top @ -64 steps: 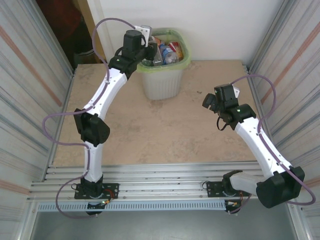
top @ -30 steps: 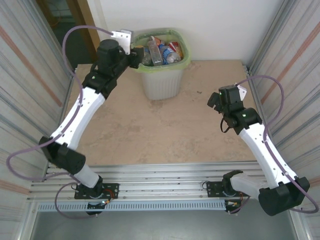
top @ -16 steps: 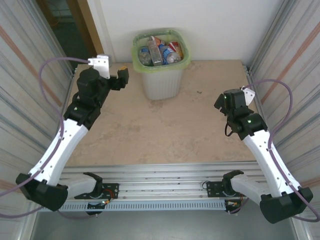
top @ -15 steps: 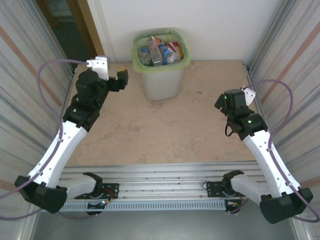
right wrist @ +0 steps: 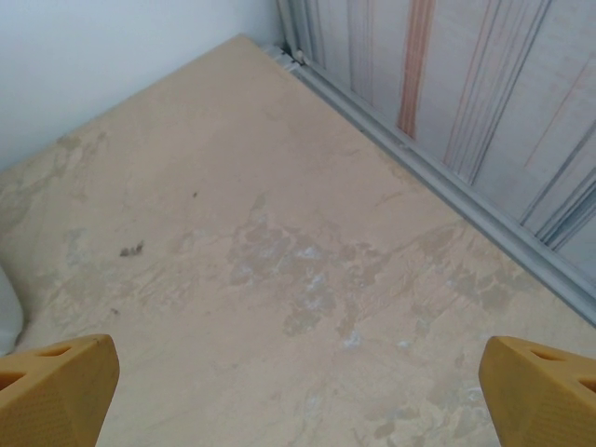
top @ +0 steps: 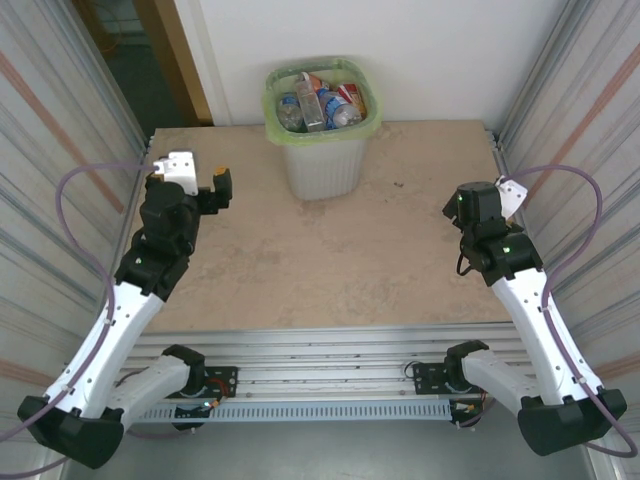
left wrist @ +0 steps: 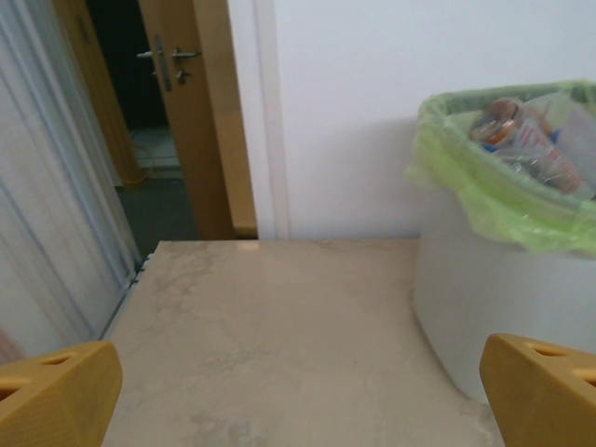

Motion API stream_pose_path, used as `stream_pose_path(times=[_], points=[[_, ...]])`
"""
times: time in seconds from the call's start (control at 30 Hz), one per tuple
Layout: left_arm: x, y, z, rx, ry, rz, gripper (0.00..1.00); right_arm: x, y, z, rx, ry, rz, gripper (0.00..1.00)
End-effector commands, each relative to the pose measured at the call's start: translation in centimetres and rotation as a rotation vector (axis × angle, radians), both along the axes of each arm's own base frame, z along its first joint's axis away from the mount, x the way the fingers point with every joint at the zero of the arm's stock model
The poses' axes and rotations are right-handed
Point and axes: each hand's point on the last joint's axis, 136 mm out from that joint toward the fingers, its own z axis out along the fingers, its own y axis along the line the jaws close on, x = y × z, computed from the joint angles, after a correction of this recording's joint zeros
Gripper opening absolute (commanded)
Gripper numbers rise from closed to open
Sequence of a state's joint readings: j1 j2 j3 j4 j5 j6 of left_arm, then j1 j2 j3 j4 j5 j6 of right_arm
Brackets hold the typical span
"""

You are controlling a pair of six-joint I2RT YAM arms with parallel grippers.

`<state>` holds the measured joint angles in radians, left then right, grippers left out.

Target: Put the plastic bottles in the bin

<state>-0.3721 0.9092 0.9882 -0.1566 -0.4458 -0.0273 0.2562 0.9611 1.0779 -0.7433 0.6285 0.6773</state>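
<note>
Bottles (top: 322, 100) lie piled in bin (top: 322, 168), far centre of tabletop (top: 300, 260). Left gripper (left wrist: 298, 396): fingers spread wide, nothing held, above tabletop left of bin. Right gripper (right wrist: 298, 396): likewise wide apart, empty, over right side, well apart from bin.
</note>
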Motion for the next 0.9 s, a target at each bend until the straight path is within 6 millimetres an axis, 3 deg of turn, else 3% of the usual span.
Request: stream_pose_path(times=[0.0, 0.3, 0.7, 0.87], points=[[-0.7, 2.0, -0.4, 0.020, -0.027, 0.093, 0.99, -0.5, -1.0, -0.3, -0.013, -0.001, -0.052, 0.98], [-0.1, 3.2, -3.6, 0.078, -0.044, 0.174, 0.99, -0.5, -1.5, -2.1, -0.025, -0.022, -0.079, 0.98], [0.9, 3.2, -9.7, 0.137, 0.001, 0.180, 0.99, -0.5, -2.9, -4.6, -0.097, -0.037, -0.155, 0.98], [1.3, 3.4, -12.4, 0.132, 0.011, 0.169, 0.99, 0.1, -2.5, -6.1, -0.155, 0.001, -0.087, 0.98]])
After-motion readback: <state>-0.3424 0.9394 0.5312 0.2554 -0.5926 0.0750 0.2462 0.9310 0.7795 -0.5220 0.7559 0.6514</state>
